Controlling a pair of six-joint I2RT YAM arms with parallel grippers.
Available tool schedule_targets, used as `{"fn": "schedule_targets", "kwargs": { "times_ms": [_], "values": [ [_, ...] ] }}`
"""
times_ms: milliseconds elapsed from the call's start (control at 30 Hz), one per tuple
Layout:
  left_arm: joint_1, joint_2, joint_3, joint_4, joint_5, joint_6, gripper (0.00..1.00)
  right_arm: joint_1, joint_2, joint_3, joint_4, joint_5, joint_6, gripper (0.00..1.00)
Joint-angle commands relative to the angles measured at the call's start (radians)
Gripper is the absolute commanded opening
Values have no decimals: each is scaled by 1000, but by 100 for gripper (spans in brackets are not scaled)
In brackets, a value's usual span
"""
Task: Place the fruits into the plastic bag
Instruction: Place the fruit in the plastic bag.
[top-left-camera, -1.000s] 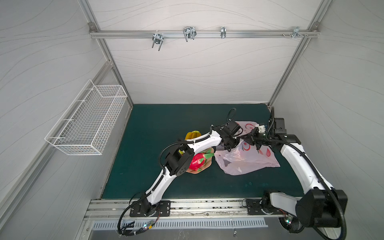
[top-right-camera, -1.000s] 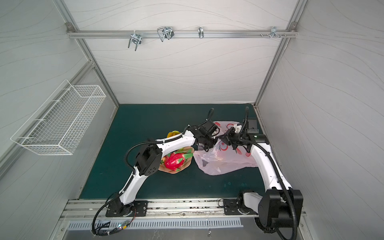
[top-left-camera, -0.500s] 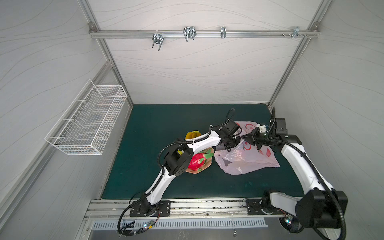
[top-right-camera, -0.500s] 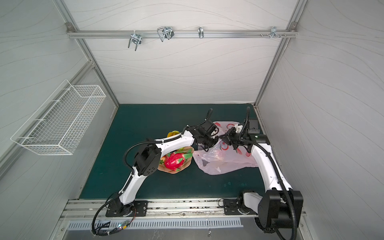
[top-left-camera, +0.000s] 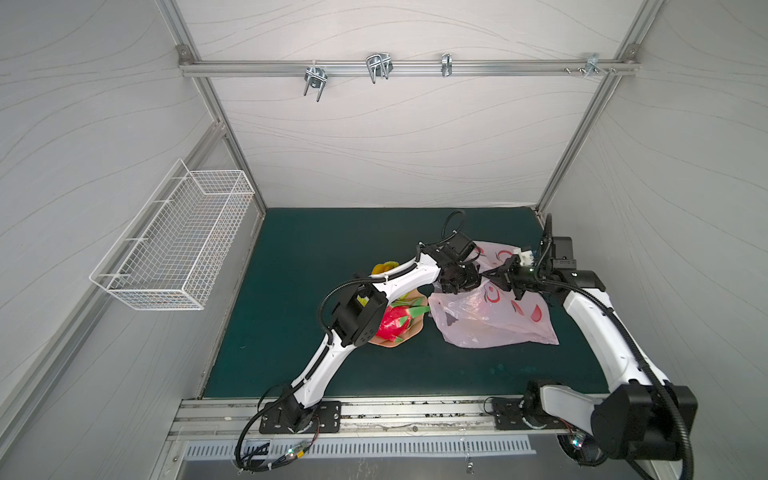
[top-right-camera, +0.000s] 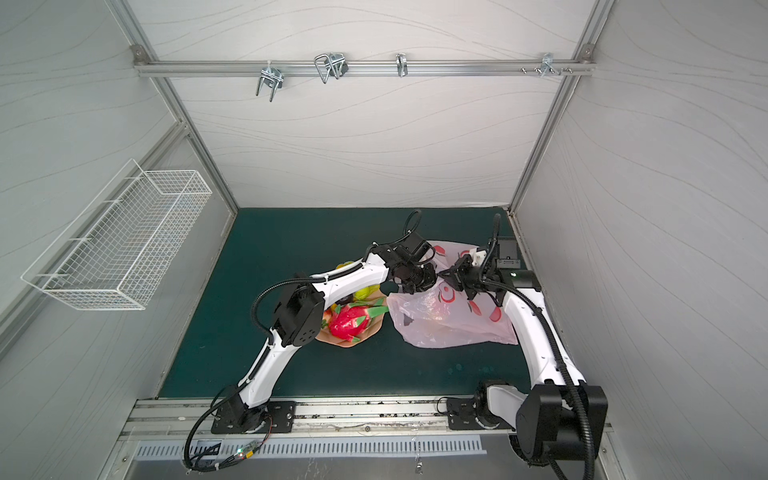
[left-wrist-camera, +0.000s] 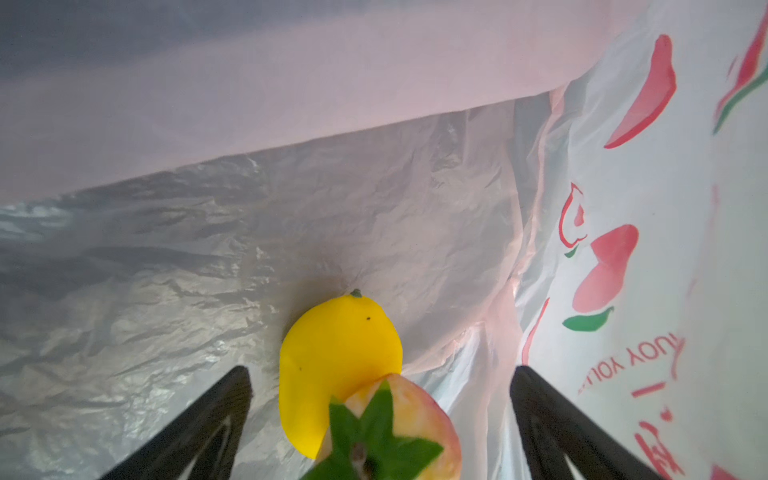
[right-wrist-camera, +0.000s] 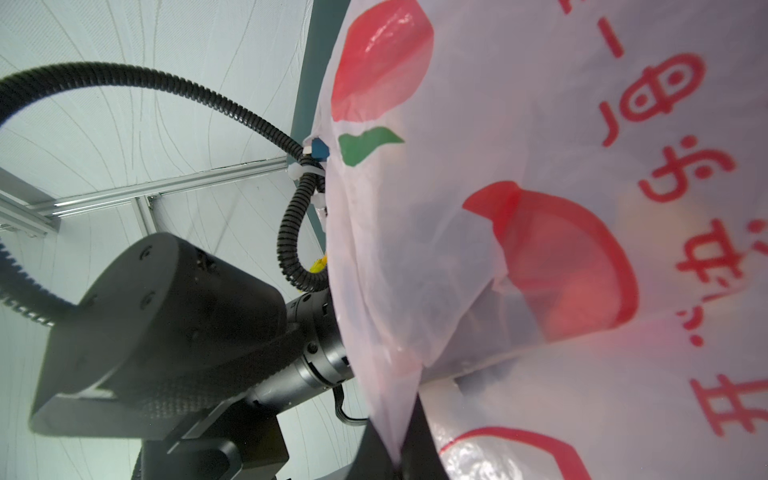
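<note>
Pink plastic bag (left-wrist-camera: 374, 199) surrounds lemon (left-wrist-camera: 336, 353) and left fingers (left-wrist-camera: 199, 424).

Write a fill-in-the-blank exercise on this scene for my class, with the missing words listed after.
1. The yellow fruit lying inside the plastic bag is a ____.
2. The right claw is ____ on the plastic bag's edge.
3. The left claw, reaching into the bag, stands ____.
4. The pink-red dragon fruit rests on a peach-coloured ____.
Missing words: lemon; shut; open; plate.
</note>
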Motion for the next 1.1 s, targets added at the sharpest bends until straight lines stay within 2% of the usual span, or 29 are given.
{"fn": "schedule_targets", "kwargs": {
  "times_ms": [0, 133, 333, 700, 1067],
  "values": [
    [-2, 22, 45, -17, -15, -17, 99, -5, -22, -11, -18, -4, 1, 0],
    [0, -29, -18, -8, 3, -4, 99, -7, -26, -8, -18, -3, -1, 0],
    [26, -164, -235, 98, 18, -21, 99, -15, -24, -2, -39, 2, -22, 0],
    [27, -197, -291, 137, 48, -25, 99, -119, -19, 6, -97, -64, -97, 0],
    [31, -243, -321, 90, 26, -13, 98, -132, -16, 9, -113, -74, -118, 0]
  ]
}}
